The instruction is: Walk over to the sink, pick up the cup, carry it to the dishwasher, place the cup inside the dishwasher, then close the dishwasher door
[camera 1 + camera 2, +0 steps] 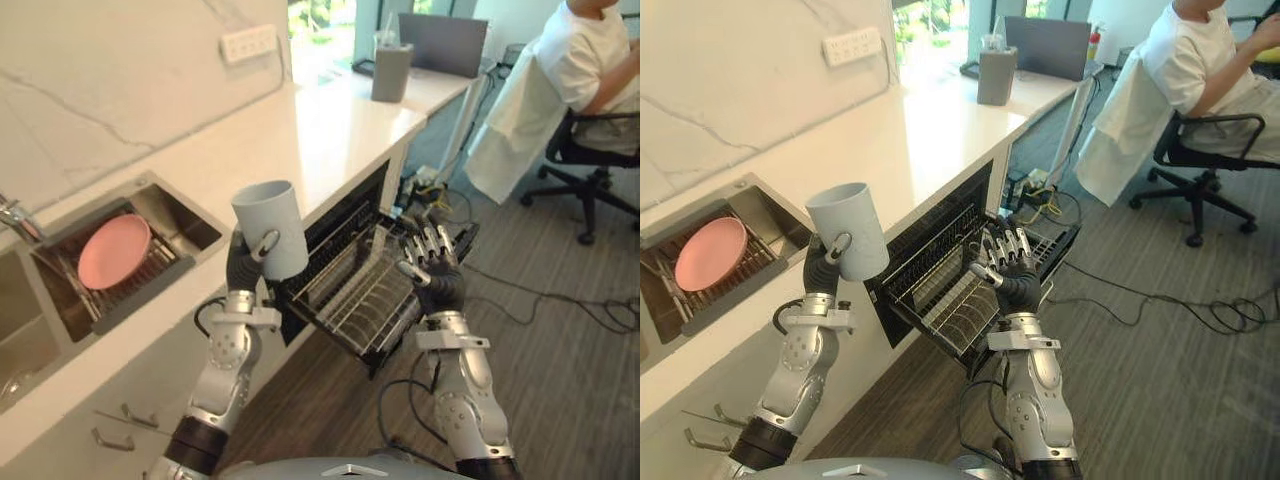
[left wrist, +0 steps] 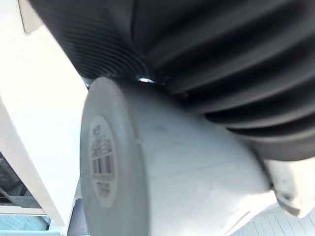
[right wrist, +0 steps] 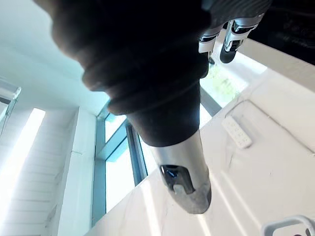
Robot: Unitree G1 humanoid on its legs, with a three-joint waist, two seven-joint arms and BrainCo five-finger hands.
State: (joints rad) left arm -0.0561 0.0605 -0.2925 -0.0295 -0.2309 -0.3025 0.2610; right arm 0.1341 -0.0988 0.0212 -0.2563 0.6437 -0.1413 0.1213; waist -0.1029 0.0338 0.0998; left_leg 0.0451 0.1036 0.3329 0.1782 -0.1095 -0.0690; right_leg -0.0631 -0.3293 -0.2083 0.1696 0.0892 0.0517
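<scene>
As we stand at the counter (image 1: 300, 130), the carrying step nears its end: the dishwasher (image 1: 345, 215) gapes open, rack (image 1: 362, 290) pulled out, and our left hand (image 1: 243, 265) grips the cup (image 1: 272, 225) mouth up just beside it. Next we must pass the cup to our right hand before lowering it into the rack. Our right hand (image 1: 432, 262), fingers straight, hovers over the rack; the sink (image 1: 195, 228) holds a plate (image 1: 113, 250).
</scene>
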